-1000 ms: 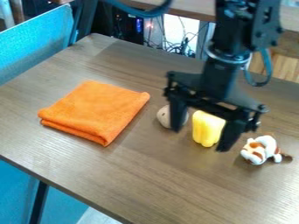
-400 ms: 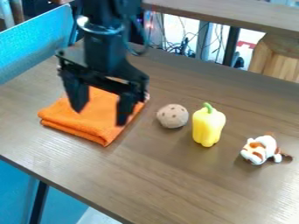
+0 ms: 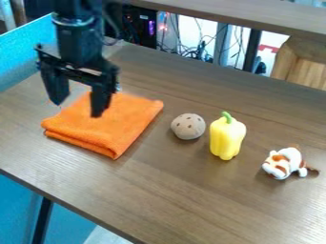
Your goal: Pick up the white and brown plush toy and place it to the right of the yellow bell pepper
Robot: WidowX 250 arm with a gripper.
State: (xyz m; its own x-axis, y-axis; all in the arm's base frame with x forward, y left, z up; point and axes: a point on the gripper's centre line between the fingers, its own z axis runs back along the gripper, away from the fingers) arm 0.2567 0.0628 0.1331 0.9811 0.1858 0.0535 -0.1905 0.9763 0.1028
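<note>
A black robot gripper (image 3: 77, 108), its fingers spread apart with nothing between them, hangs at the upper left edge of a folded orange cloth (image 3: 105, 126) on a wooden table (image 3: 185, 195). To the cloth's right sit a speckled ball (image 3: 188, 127), a yellow pepper (image 3: 227, 138) (green stem up) and a white-and-brown toy animal (image 3: 284, 163).
</note>
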